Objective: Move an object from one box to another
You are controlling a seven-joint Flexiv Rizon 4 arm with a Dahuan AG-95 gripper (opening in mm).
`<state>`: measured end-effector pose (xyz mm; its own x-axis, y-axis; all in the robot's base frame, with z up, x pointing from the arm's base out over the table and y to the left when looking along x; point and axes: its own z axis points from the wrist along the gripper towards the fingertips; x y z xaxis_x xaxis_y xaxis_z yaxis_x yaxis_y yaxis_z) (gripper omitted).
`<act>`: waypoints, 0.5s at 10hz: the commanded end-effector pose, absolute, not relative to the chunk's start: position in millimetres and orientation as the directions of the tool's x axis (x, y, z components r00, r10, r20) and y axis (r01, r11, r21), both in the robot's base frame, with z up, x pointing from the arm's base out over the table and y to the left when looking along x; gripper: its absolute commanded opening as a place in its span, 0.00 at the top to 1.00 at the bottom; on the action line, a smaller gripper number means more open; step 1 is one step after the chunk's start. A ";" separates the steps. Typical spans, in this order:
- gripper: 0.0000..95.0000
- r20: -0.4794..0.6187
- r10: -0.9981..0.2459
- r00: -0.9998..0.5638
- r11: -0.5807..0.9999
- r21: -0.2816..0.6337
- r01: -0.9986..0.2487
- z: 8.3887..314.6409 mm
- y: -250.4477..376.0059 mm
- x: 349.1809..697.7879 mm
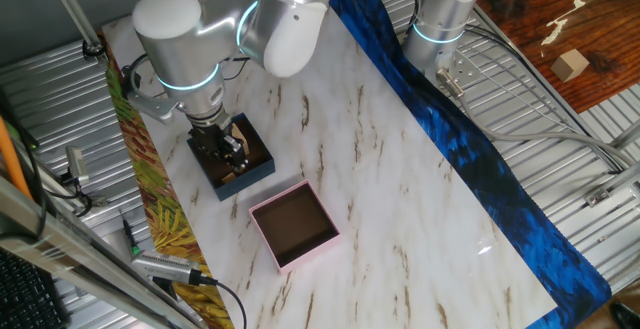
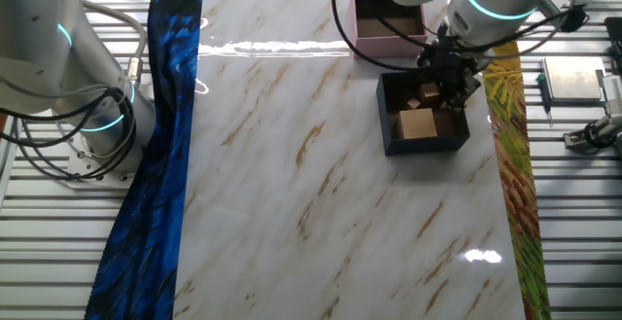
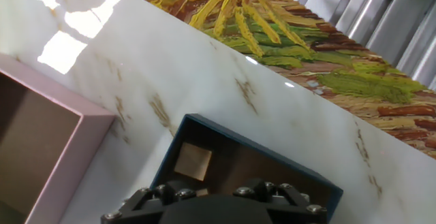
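The dark navy-blue box (image 1: 236, 188) stands on the marble table near the yellow-patterned edge. It also shows in the other fixed view (image 2: 428, 147) and the hand view (image 3: 238, 137). It holds a tan wooden block (image 2: 418, 124), also seen in the hand view (image 3: 193, 161), and a smaller wooden piece (image 2: 429, 91). My gripper (image 1: 231, 155) reaches down into this box, right by the smaller piece (image 2: 453, 93). Its fingertips are hidden, but the jaws are set about half open. The pale pink box (image 1: 300, 259) sits beside it with an empty brown inside (image 2: 389, 40) (image 3: 68, 149).
A yellow leaf-patterned cloth (image 1: 160, 219) (image 3: 306, 60) runs along the table edge by the boxes. A blue cloth strip (image 1: 470, 139) (image 2: 155, 135) runs along the opposite edge. A second arm's base (image 1: 440, 19) (image 2: 58, 77) stands beyond it. A loose wooden cube (image 1: 571, 64) lies off the table.
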<state>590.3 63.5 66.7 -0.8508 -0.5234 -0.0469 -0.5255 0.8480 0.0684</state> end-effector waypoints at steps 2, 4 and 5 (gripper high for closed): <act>0.40 -0.064 -0.542 -0.838 0.836 0.055 -0.546 61.0 62.8 577.9; 0.40 -0.067 -0.552 -0.831 0.830 0.050 -0.555 59.1 62.9 575.0; 0.40 -0.068 -0.558 -0.827 0.826 0.048 -0.561 58.7 63.2 575.3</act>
